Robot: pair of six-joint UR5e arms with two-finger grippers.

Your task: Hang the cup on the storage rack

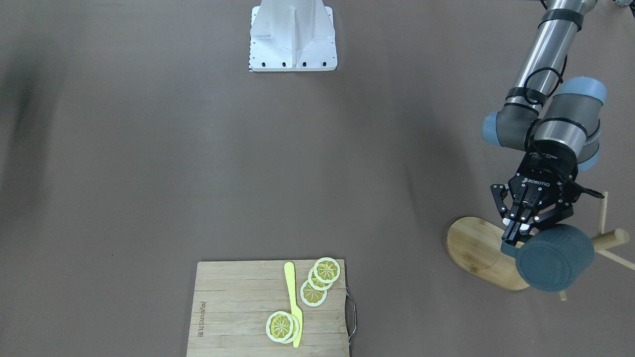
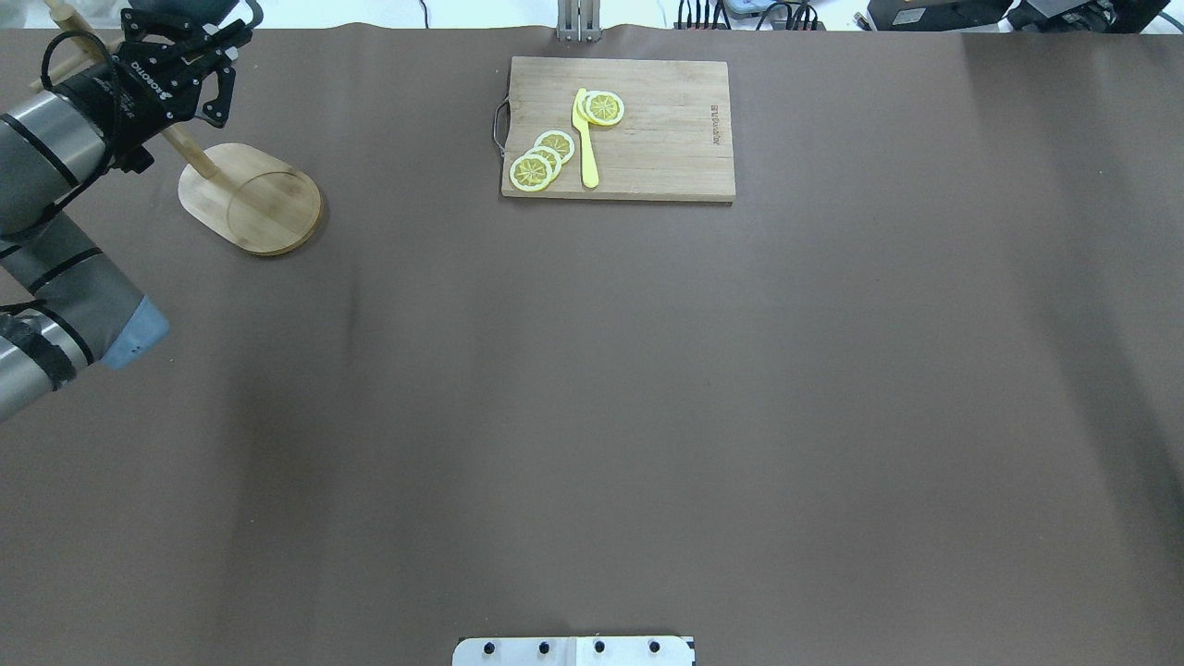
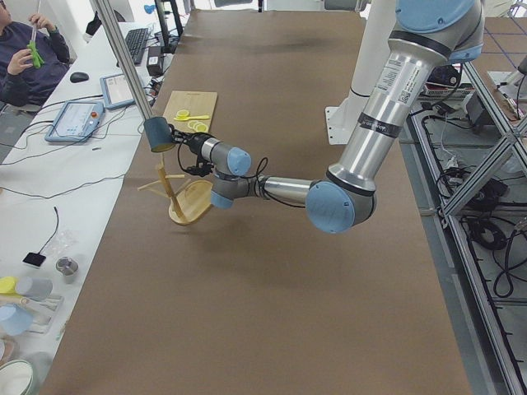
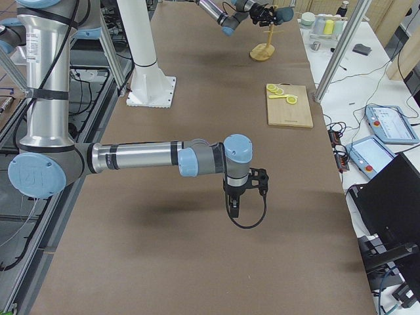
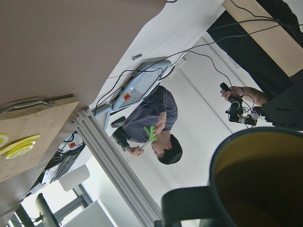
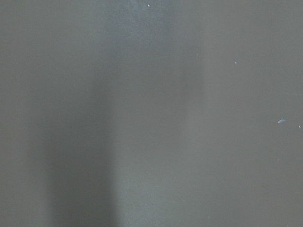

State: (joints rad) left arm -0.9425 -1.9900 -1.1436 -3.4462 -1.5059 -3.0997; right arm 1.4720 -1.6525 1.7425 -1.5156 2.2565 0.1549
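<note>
Brown surface (image 2: 592, 370): at its far left, the left gripper's (image 1: 516, 236) fingers (image 1: 513, 225) pinch the cup's (image 1: 555, 258) handle above the storage rack (image 1: 474, 245). I cannot tell how the right gripper's (image 4: 237, 205) fingers stand.

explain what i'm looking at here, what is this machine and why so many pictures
These are two robot arms at a brown table, photographed at one moment by six cameras: one facing the robot, one over its shoulders, one at each table end, one on each wrist. The left gripper holds the cup, a dark teal mug, up beside the pegs of the storage rack, a bamboo mug tree. The right gripper hangs over the table elsewhere. A cutting board carries lemon slices and a yellow knife.
</note>
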